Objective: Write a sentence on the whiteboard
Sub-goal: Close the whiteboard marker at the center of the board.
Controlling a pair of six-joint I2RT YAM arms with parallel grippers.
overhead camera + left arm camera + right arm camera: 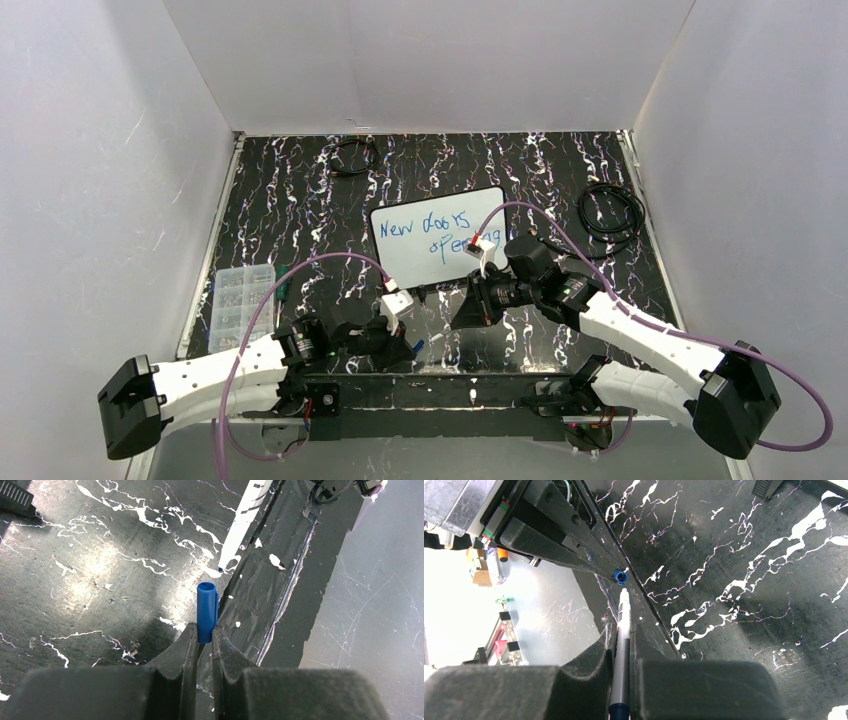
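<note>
The whiteboard (440,235) lies flat at mid table with the sentence (438,236) in blue, two lines reading about "New doors opening". My left gripper (202,632) is shut on a blue marker cap (206,611), open end facing away from me. It sits near the table's front edge in the top view (403,345). My right gripper (623,632) is shut on the white marker (622,630), below the board in the top view (468,305). The marker's tip (221,566) points at the cap (620,576), a short gap apart.
A clear compartment box (235,300) stands at the left edge with a green-handled tool (283,285) beside it. A black cable coil (610,212) lies at the right and a smaller one (352,157) at the back. White walls enclose the table.
</note>
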